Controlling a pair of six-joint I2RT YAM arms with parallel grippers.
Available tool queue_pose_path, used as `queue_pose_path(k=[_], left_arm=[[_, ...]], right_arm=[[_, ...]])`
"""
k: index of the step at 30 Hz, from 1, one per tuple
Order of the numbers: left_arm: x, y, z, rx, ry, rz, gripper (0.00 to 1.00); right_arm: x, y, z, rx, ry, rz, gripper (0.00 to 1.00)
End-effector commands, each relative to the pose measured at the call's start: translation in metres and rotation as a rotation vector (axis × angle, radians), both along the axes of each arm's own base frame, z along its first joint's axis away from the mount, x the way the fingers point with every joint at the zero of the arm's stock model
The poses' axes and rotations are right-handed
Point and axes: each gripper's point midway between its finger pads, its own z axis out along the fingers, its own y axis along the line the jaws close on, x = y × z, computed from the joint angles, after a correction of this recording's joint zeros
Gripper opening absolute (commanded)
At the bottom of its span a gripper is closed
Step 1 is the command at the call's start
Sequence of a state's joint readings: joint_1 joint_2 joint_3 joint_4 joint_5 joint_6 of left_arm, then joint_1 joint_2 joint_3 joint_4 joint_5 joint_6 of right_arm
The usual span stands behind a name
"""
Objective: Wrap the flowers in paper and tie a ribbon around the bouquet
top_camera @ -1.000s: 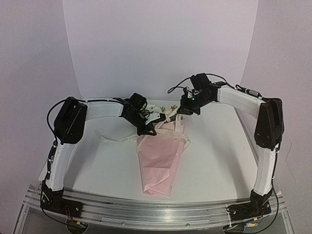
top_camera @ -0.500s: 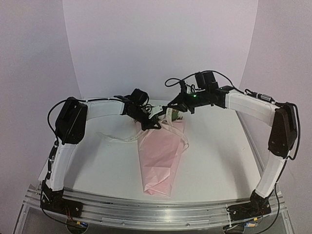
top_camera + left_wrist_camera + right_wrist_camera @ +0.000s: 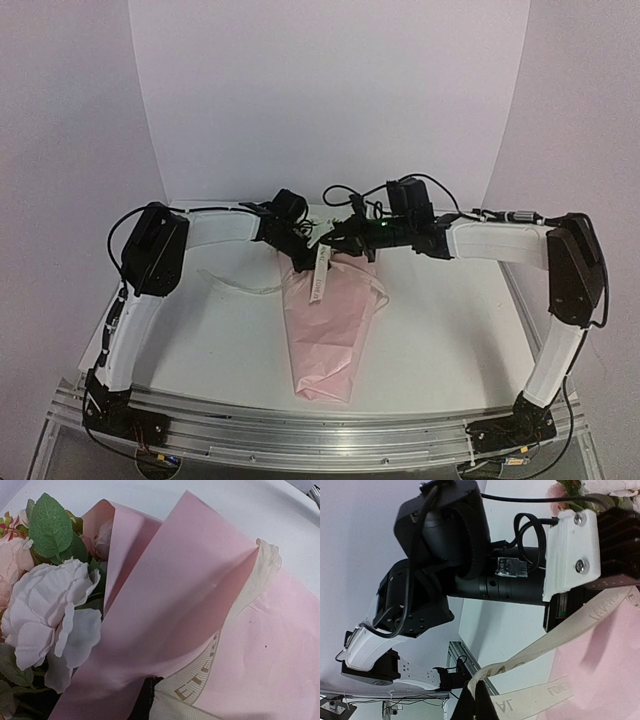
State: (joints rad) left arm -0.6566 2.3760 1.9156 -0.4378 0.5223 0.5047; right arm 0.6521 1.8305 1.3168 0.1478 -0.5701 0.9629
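Within the last second the right arm (image 3: pixel 500 240) has swung leftward, from beside the blooms to straight across the wide end of the bouquet (image 3: pixel 328 330), carrying the ribbon (image 3: pixel 318 277) with it. A stretch of the strip now hangs down over the pink cone, while a loose tail trails off to the bouquet's left. That looks like the ribbon being crossed over the wrap, so the tie is under way but no knot shows yet. The bouquet lies on the desk (image 3: pixel 440 320), its tip toward the arm bases. The flowers (image 3: pixel 45 610) are tucked inside the paper (image 3: pixel 175 590). The right forearm runs almost level, and the right end effector (image 3: pixel 338 240) is clamped on the ribbon above the blooms. The left arm (image 3: pixel 215 227) reaches in from the other side. The left end effector (image 3: pixel 306 258) has its fingers together at the cone's upper edge with ribbon right at them, though I cannot tell whether it is pinched.
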Motion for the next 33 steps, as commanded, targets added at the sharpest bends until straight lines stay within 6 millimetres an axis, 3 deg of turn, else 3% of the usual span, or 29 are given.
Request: queue_pose_path(k=[1, 3, 7, 11, 14, 19, 23, 27, 33], left_arm=[[0.012, -0.009, 0.025, -0.059, -0.026, 0.032, 0.0], [0.012, -0.01, 0.028, -0.064, -0.025, 0.031, 0.0], [0.01, -0.01, 0.036, -0.084, -0.022, 0.025, 0.0], [0.006, -0.011, 0.052, -0.114, -0.021, 0.025, 0.0], [0.0, -0.011, 0.063, -0.141, -0.018, 0.017, 0.0], [-0.015, -0.012, 0.078, -0.18, 0.033, -0.02, 0.0], [-0.04, -0.015, 0.082, -0.208, 0.109, -0.076, 0.0], [-0.073, -0.018, 0.063, -0.179, 0.163, -0.142, 0.0], [-0.101, -0.012, 0.027, -0.125, 0.253, -0.151, 0.0]], right_arm=[[-0.005, -0.01, -0.06, -0.152, 0.066, -0.058, 0.0], [0.001, -0.022, -0.091, -0.227, 0.087, -0.117, 0.0], [0.026, -0.026, -0.117, -0.316, 0.079, -0.176, 0.0], [0.045, -0.039, -0.152, -0.443, 0.132, -0.238, 0.0], [0.058, -0.052, -0.165, -0.489, 0.146, -0.317, 0.0], [0.077, -0.058, -0.167, -0.522, 0.113, -0.392, 0.0], [0.084, -0.045, -0.162, -0.48, 0.098, -0.37, 0.05], [0.084, -0.04, -0.15, -0.411, 0.085, -0.374, 0.15], [0.086, -0.039, -0.122, -0.258, 0.068, -0.433, 0.3]])
